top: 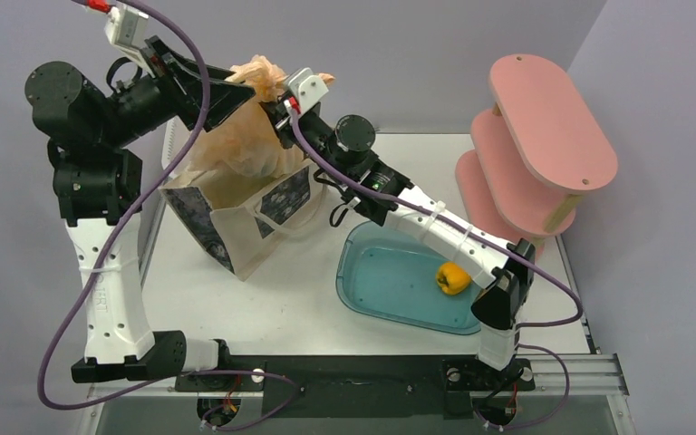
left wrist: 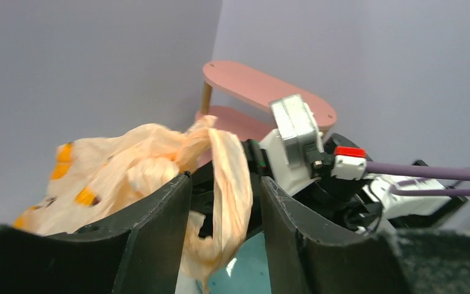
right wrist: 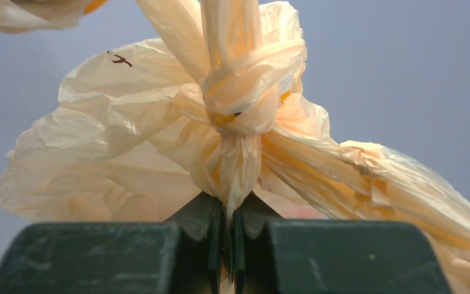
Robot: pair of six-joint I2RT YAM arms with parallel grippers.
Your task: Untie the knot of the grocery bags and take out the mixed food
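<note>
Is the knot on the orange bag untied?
No, the knot is tied tight, and the right gripper pinches plastic of the orange bag just beneath it.

The crinkly peach-orange plastic bag (top: 227, 149), its knot (right wrist: 242, 92) tied tight, rises from the cream floral-panelled tote (top: 263, 231).

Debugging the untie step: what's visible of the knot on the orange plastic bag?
The knot is thin, crinkly, translucent peach-orange plastic: twisted handles wrapped into one tight lump, not undone. It sits above the canvas tote. One strand runs up out of frame; bag folds fan to either side. The tail just below is pinched between the shut fingers of the right gripper. The left gripper stands open around a hanging strip; contact unclear.
</note>
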